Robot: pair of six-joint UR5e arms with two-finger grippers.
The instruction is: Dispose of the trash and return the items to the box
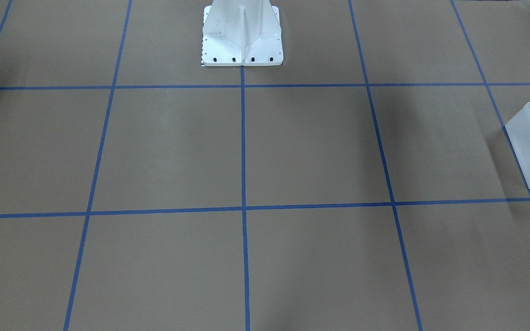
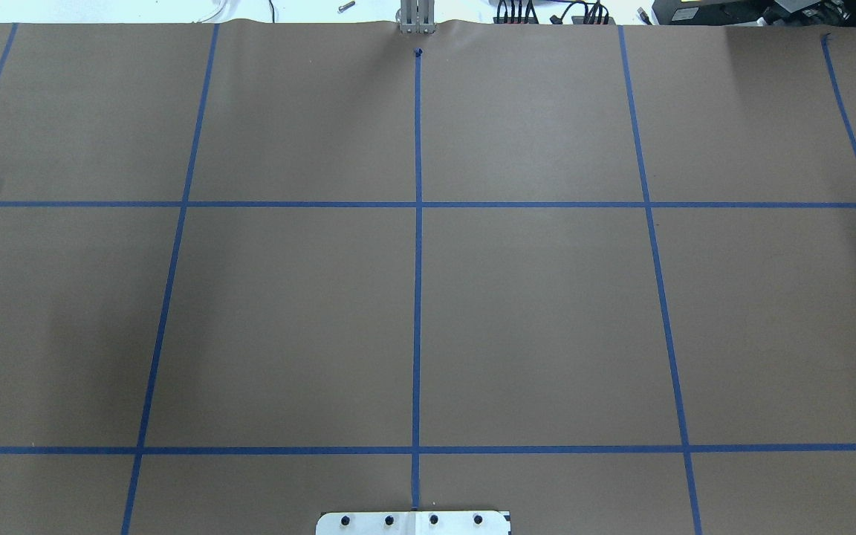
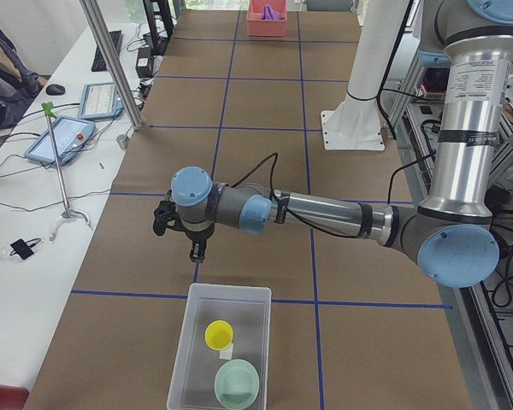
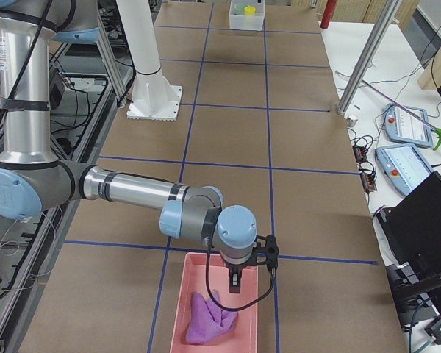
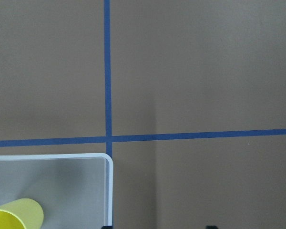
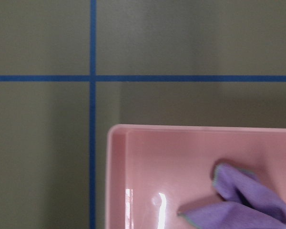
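Here, at the table's (image 3: pixel 265 102) left end, the box (image 3: pixel 231 289) lies nearest, a frosted translucent bin resting on brown paper. Inside it, a pale green bowl (image 3: pixel 237 384) takes the nearer end and a yellow cup (image 3: pixel 218 333) sits just beyond, the two close but apart. Just past the box's far wall the left gripper (image 3: pixel 196 253) hangs above the paper, pointing down on a long outstretched arm. Its fingers stand open and hold nothing, but no view shows them clearly, so I cannot tell how far apart they are. Blue tape (image 1: pixel 243 138) marks the table into large squares. Farther along, the white robot base (image 3: pixel 352 128) is bolted at the table's edge. At the far right end a pink bin (image 4: pixel 178 294) holds a crumpled purple cloth (image 4: pixel 209 320). The right gripper (image 4: pixel 235 283) points down over that bin, above the cloth and apart from it. It is open, but how far cannot be judged either.
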